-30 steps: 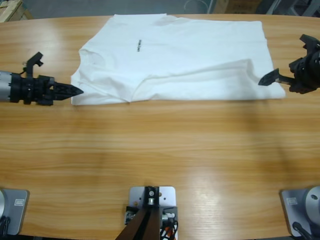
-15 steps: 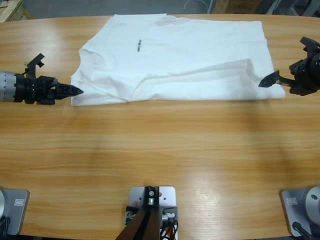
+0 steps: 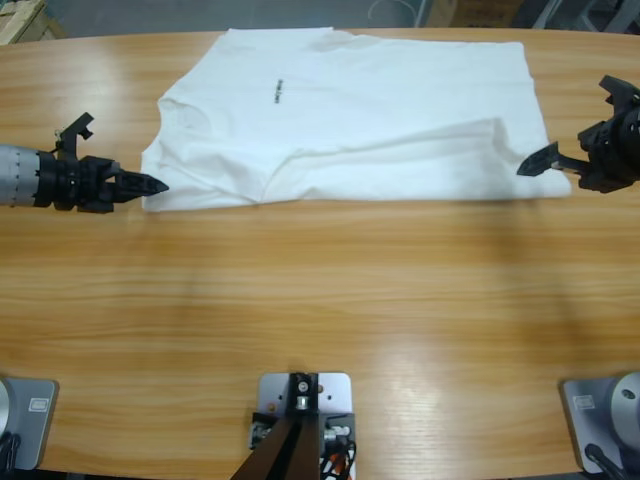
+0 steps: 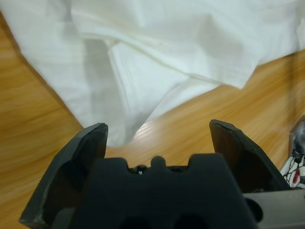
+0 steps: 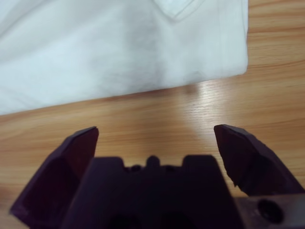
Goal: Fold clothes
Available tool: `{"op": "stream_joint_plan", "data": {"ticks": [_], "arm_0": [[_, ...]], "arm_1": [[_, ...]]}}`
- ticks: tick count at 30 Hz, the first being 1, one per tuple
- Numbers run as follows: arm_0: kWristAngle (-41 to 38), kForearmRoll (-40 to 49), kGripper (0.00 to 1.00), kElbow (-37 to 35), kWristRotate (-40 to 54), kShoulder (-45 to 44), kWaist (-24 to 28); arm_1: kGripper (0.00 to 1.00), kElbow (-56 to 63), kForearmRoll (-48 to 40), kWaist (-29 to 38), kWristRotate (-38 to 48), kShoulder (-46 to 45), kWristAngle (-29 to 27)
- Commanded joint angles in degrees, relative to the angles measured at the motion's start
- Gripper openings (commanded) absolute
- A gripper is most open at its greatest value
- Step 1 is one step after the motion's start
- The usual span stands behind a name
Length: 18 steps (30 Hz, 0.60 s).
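A: What changed?
B: The left gripper [image 3: 150, 184] has lowered slightly towards the plain white soft cotton T-shirt [image 3: 350, 115], jaws wide, empty.
A: The right gripper [image 3: 540, 160]?
B: Unmoved beside its hem corner, gaping, holding nothing.
A: The shirt?
B: Lying half-folded, creased, on the glossy wooden table [image 3: 320, 300]; likely regrasp next.

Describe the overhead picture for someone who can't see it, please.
A white T-shirt lies partly folded on the far half of a long wooden table, its tiny dark chest print facing up. A black robot gripper reaches in from one side edge towards the shirt's sleeve end, and another gripper reaches in from the opposite edge at the hem corner; neither holds the fabric.
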Motion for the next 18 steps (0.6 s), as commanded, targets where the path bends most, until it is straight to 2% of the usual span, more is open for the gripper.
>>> {"op": "stream_joint_plan", "data": {"ticks": [1,5,11,18], "arm_0": [[-1.26,-1.30,0.812,0.14,-0.58,4.43,-1.08],[-2.31,-2.05,0.806,0.23,-0.49,4.77,-1.60],[-4.12,-2.47,0.734,0.67,-0.35,5.21,-2.38],[-4.00,-2.47,0.731,0.99,-0.15,5.42,-2.78]], "arm_1": [[1.000,1.52,-0.42,-0.48,-0.28,0.03,1.04],[1.000,1.50,-0.02,-0.48,-0.28,-0.51,1.07],[1.000,1.57,-0.02,-0.48,-0.28,-0.87,1.04],[1.000,1.62,-0.02,-0.48,-0.28,-1.29,1.04]]}}
